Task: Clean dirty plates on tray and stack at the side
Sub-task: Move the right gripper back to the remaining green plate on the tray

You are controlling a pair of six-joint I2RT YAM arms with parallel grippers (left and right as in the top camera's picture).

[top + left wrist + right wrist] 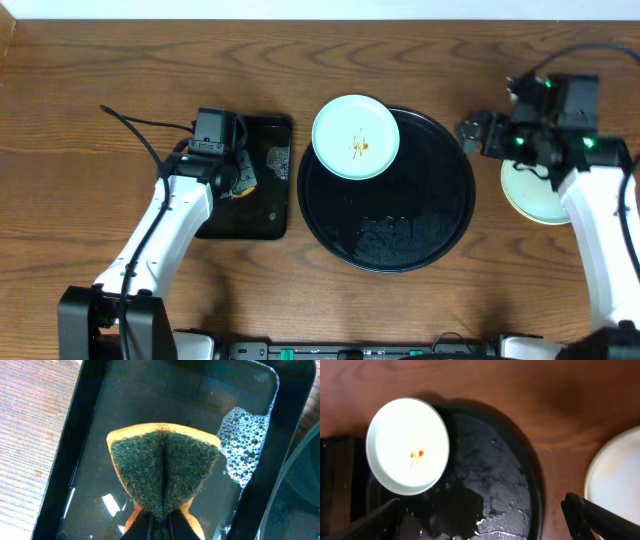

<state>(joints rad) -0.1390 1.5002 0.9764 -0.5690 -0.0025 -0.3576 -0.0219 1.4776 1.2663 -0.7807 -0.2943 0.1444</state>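
Note:
A pale mint-blue plate [355, 137] with a small orange-brown smear sits on the far left rim of the large round black tray [400, 235]. It also shows in the right wrist view [407, 445], on the wet tray [510, 470]. A pale plate [528, 198] lies on the table right of the tray, partly hidden by my right arm; its edge shows in the right wrist view [617, 477]. My right gripper [473, 130] [480, 520] is open and empty above the tray's right rim. My left gripper [238, 172] [160, 527] is shut on a green-and-yellow sponge [162, 472].
The sponge hangs over a small rectangular black tray [262, 215] left of the round tray. It holds water and a patch of foam [247, 450]. The round tray's surface is wet with soapy streaks [395, 235]. Wooden table all around.

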